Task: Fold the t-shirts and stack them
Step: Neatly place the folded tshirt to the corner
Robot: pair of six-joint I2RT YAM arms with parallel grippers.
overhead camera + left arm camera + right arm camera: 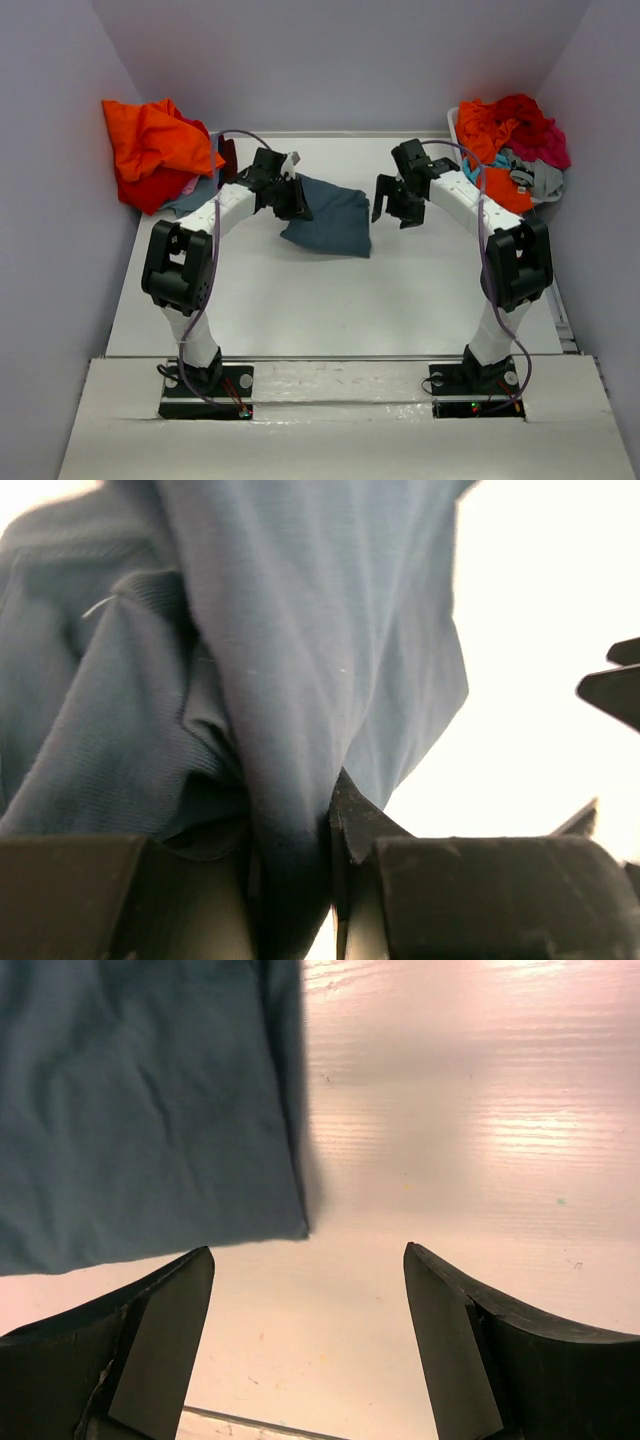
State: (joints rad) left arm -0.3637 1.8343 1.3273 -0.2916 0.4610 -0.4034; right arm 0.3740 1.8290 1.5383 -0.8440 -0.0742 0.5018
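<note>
A dark slate-blue t-shirt [335,218] lies folded in the middle of the table. My left gripper [294,198] is shut on its left edge and holds that edge up; the left wrist view shows the cloth [300,660] pinched between my fingers [360,825]. My right gripper [392,205] is open and empty just right of the shirt, above bare table. The right wrist view shows the shirt's corner [150,1110] ahead of my open fingers [455,1330]. A pile of orange and red shirts [150,150] sits at the back left. A heap of orange, red, magenta, teal and grey shirts [510,145] sits at the back right.
The white table [330,310] is walled by grey panels at the left, back and right. A white bin rim [453,122] shows beside the right heap. Both arm bases stand at the near edge.
</note>
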